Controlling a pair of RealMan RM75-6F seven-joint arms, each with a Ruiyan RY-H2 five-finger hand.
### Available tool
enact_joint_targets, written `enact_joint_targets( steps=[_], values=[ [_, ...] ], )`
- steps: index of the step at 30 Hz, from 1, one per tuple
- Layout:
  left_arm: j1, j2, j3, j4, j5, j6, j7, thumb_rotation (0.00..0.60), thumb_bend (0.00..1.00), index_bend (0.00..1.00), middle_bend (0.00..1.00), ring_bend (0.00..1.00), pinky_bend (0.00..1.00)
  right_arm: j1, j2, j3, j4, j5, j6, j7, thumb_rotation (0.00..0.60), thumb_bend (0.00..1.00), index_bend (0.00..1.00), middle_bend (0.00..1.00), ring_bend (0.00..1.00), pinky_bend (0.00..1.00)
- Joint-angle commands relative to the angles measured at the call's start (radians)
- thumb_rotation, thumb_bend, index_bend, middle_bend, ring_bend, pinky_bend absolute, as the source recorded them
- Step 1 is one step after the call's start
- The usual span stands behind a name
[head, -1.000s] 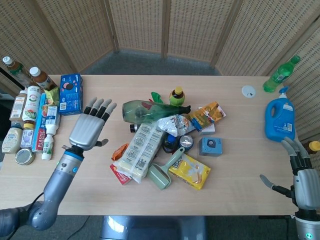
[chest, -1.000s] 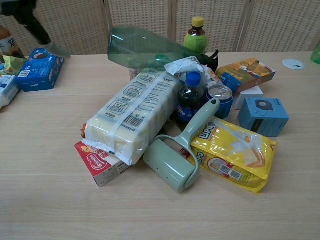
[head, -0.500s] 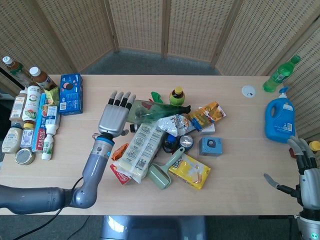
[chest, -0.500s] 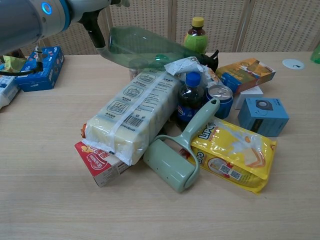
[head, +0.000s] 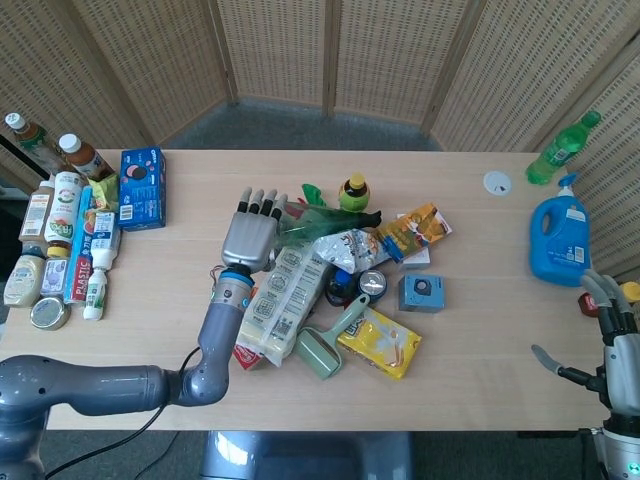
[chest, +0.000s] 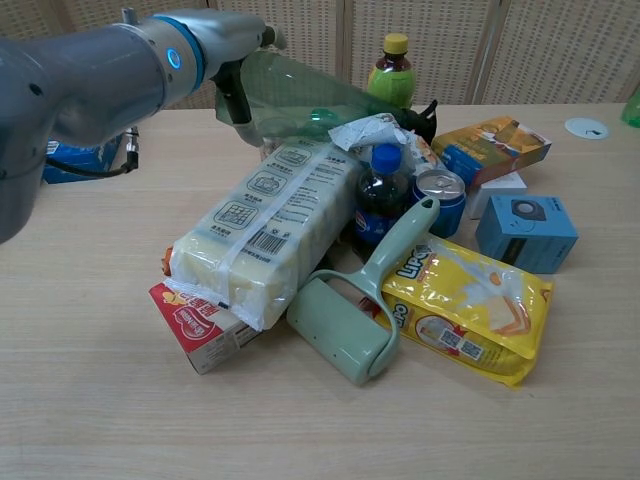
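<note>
My left hand (head: 252, 232) is stretched out flat with its fingers straight and apart, over the left end of a green plastic bottle (head: 305, 220) lying on its side on top of a heap of goods. Whether it touches the bottle is unclear. In the chest view its forearm (chest: 100, 85) crosses the upper left and the green bottle (chest: 300, 95) lies just past the wrist. Below the hand lies a long white packet (head: 278, 298). My right hand (head: 610, 335) hangs at the table's right front edge, fingers apart, holding nothing.
The heap also holds a green lint roller (chest: 350, 320), a yellow bag (chest: 470, 305), a small blue box (chest: 527, 232) and a can (chest: 440, 195). Several bottles and a blue biscuit box (head: 143, 187) line the left edge. A blue detergent jug (head: 560, 240) stands far right.
My left hand has swept right from the bare table near the biscuit box to the heap, now over the green bottle's end. The right hand has stayed in about the same place at the edge.
</note>
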Motion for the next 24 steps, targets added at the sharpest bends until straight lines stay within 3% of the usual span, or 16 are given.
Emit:
enact_joint_targets(
  steps=[1,3,5,7,10,14,18,24],
  values=[
    [-0.016,-0.029,0.005,0.042,-0.01,0.016,0.0,0.6,0.0,0.02,0.0,0.0,0.0,-0.002,0.004,0.002,0.002,0.0,0.003,0.014,0.6,0.0,0.07,0.03,0.0,0.0],
    [-0.024,-0.044,0.012,0.071,0.009,0.034,0.001,0.6,0.0,0.06,0.0,0.0,0.04,-0.002,0.007,0.001,0.001,-0.002,0.002,0.025,0.6,0.0,0.07,0.03,0.0,0.0],
    [-0.032,-0.064,0.028,0.115,0.047,0.058,0.002,0.6,0.0,0.16,0.03,0.06,0.24,-0.003,0.008,0.002,0.002,-0.006,0.006,0.034,0.6,0.0,0.07,0.03,0.0,0.0],
    [-0.038,-0.085,0.046,0.163,0.086,0.076,0.004,0.6,0.0,0.36,0.22,0.3,0.56,-0.003,0.009,0.002,0.003,-0.008,0.009,0.042,0.6,0.0,0.08,0.03,0.0,0.0],
    [-0.04,-0.102,0.069,0.215,0.134,0.094,0.01,0.6,0.01,0.6,0.55,0.61,0.78,-0.004,0.011,0.002,0.003,-0.012,0.012,0.055,0.6,0.0,0.08,0.03,0.0,0.0],
    [-0.029,-0.092,0.088,0.227,0.18,0.102,0.008,0.6,0.07,0.73,0.67,0.71,0.81,-0.005,0.012,0.001,0.004,-0.014,0.013,0.059,0.6,0.0,0.08,0.03,0.0,0.0],
    [-0.008,-0.054,0.076,0.178,0.201,0.123,0.005,0.6,0.08,0.75,0.69,0.73,0.81,-0.006,0.015,0.0,0.0,-0.016,0.015,0.061,0.6,0.0,0.08,0.03,0.0,0.0],
    [0.016,0.077,0.035,0.0,0.251,0.186,0.033,0.6,0.08,0.75,0.69,0.73,0.81,-0.008,0.015,-0.005,-0.009,-0.03,0.02,0.05,0.6,0.0,0.08,0.03,0.0,0.0]
  ],
)
